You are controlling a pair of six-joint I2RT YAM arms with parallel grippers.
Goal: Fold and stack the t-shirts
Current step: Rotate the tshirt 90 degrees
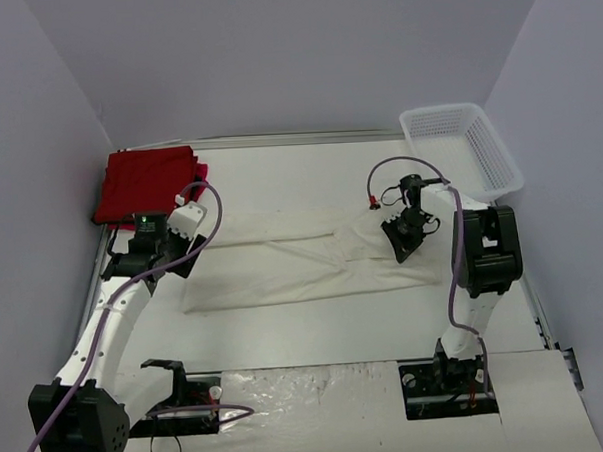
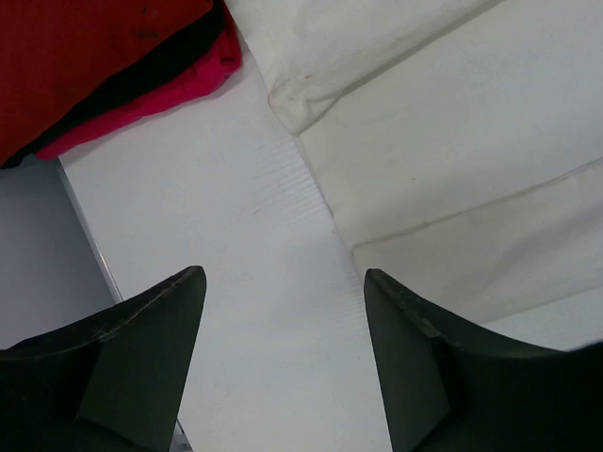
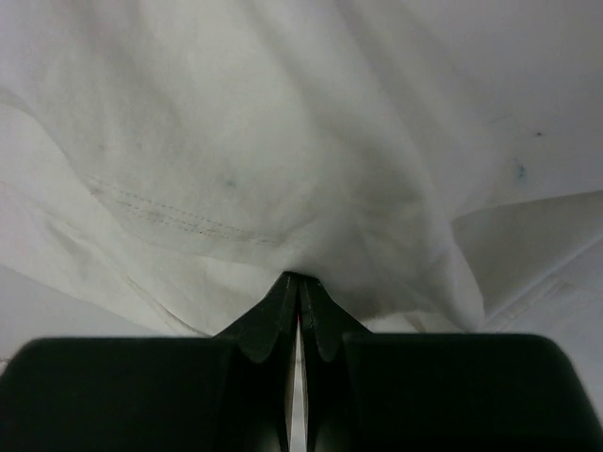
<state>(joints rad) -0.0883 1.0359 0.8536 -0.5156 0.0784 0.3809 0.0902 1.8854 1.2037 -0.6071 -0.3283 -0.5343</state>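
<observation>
White bench (image 1: 316,330): our right end effector (image 3: 300,282) pinches the white shirt (image 3: 283,141).
We fear that thin pinch slipping when lifted; left end effector (image 2: 283,278) hangs open, empty.

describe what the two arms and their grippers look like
The left arm and right arm have white links with black joint housings. A thin purple cable runs along each. The left gripper and right gripper have matte black wedge-shaped fingers.

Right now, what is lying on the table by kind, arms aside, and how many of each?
cream-white t-shirt: 1
stack of red t-shirts: 1 (how many shirts are in it cannot be told)
white mesh basket: 1
Total: 3
</observation>
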